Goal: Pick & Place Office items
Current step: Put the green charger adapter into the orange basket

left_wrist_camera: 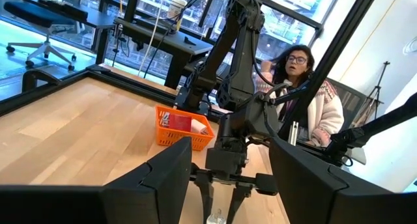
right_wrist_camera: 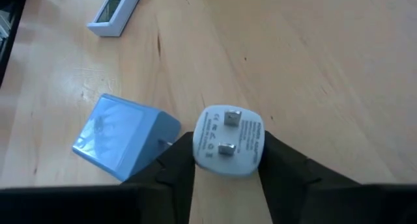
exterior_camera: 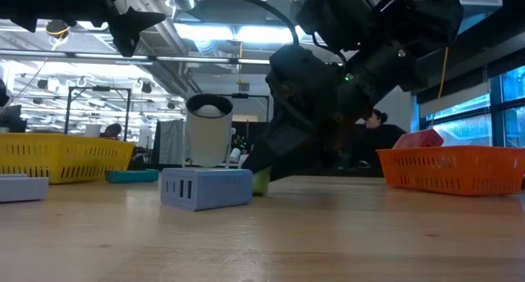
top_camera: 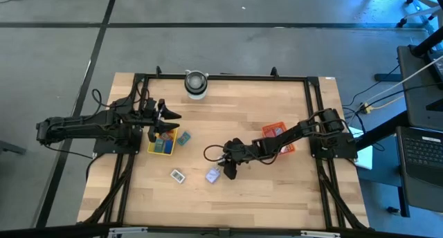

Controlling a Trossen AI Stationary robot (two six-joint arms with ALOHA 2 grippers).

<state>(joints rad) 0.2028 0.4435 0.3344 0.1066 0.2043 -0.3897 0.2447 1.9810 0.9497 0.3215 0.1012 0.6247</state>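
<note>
My right gripper reaches to the table's middle, slanting down, shut on a white plug-shaped piece with two metal prongs. Just beside it a lavender block rests flat on the table, also seen as the lavender block in the low view. A white piece and a teal piece lie on the wood. My left gripper is open and holds nothing. It hovers over the yellow tray, which holds blue and other pieces. My right gripper pinches the white plug-shaped piece by its two opposite sides between the two fingers. The fingers come in at a slant from the right. Its pronged face is turned toward the wrist camera. Whether it is clear of the table I cannot tell.
An orange tray with a pink item stands by the right arm's base. A grey-white cylinder stands at the far edge. A black frame runs around the table. Bare wood lies toward the near edge. A person sits beyond the table.
</note>
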